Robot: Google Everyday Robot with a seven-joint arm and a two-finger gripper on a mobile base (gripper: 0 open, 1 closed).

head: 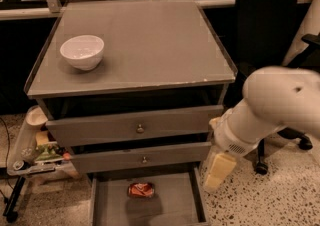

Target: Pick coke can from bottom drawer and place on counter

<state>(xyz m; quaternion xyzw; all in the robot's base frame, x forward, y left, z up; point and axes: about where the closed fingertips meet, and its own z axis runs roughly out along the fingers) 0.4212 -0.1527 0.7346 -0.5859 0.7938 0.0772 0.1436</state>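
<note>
The coke can (pixel 141 189) lies on its side on the floor of the open bottom drawer (pixel 170 207), near the drawer's back. The counter (pixel 150 45) is the grey cabinet top above, with a white bowl (pixel 82 51) at its left. My gripper (pixel 218 171) hangs at the end of the white arm (pixel 270 107), pointing down. It is beside the right front corner of the cabinet, just outside the bottom drawer's right wall. It is to the right of the can, a little above it, and apart from it.
Two knobbed drawers (pixel 140 129) (pixel 144 160) stand slightly pulled out above the bottom drawer. A black office chair (pixel 265 30) stands at the right behind my arm. A small cart with clutter (pixel 35 150) stands at the left. The floor is speckled terrazzo (pixel 270 205).
</note>
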